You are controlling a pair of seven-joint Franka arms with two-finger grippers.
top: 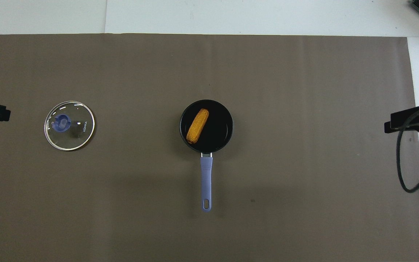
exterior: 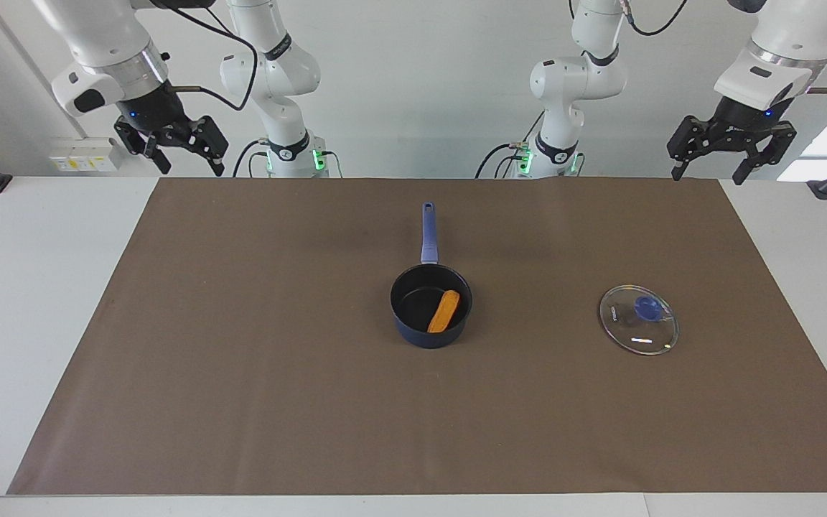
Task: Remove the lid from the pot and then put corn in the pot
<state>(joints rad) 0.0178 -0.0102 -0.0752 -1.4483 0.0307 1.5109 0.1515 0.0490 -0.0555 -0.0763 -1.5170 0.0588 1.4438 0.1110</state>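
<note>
The pot (exterior: pixel 431 305) sits mid-table (exterior: pixel 40 301) on the brown mat (exterior: pixel 241 373), its long handle pointing straight toward the robots. The corn (exterior: pixel 444 311) lies inside it — its long axis slanted across the black bottom. The lid (exterior: pixel 638 319) rests flat, knob up, toward the left arm's end, well apart from the pot. The left end effector (exterior: pixel 711 172) and right end effector (exterior: pixel 187 166) hang raised at opposite ends of the table — fingers apart, nothing held.

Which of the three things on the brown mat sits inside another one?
The corn: it lies in the pot, while the lid rests flat on the mat by itself, toward the left arm's end of the table.
</note>
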